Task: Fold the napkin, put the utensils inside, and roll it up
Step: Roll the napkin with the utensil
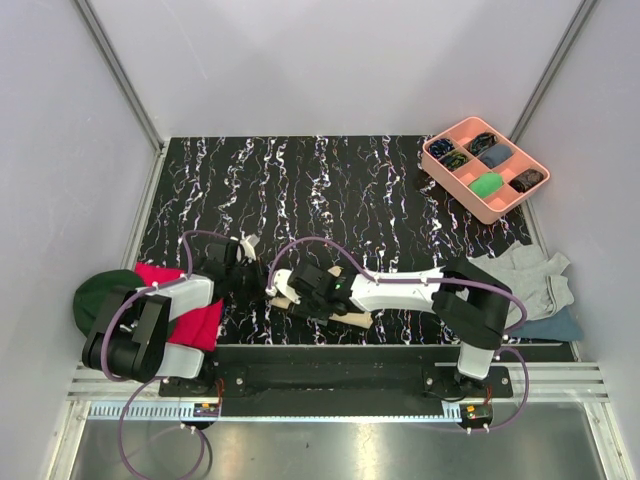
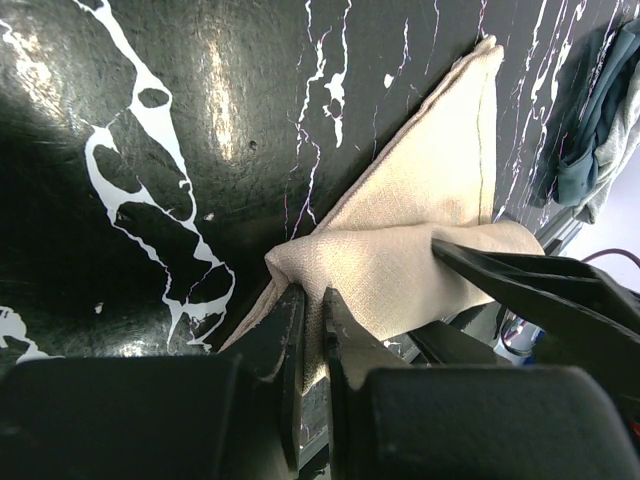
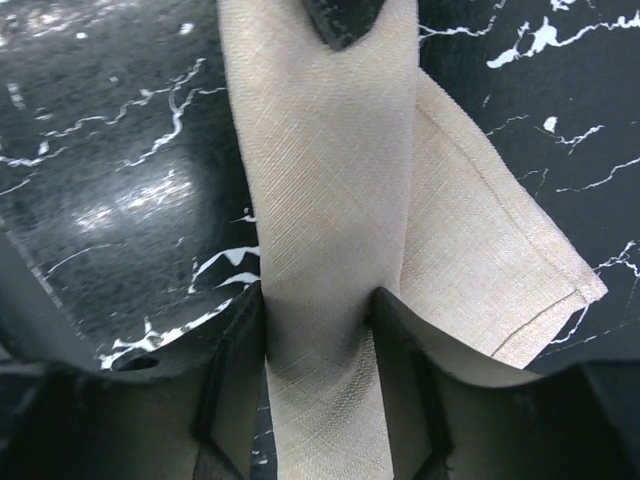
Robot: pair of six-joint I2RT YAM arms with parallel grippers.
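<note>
While we look from the top, the arms hide most of the napkin [image 1: 355, 320], so we only see a bit of tan cloth near the front edge of the table [image 1: 330, 190]. It lies between the two arms, and its long way runs from left to right.

Our left gripper [image 2: 312, 330] is clenched on a folded corner of the cloth. Its two fingers are almost together, with the cloth pinched between them. Our right gripper [image 3: 318, 300] grasps a long folded band of the same cloth. The band fills the gap between its fingers and runs straight away from them.

We think the next move turns on this: both grippers hold the cloth close together near one end, and both arms are right at it.

Both wrist views show the flat part lying on the table. Both wrist views show the band. We cannot see the utensils in any view.
</note>
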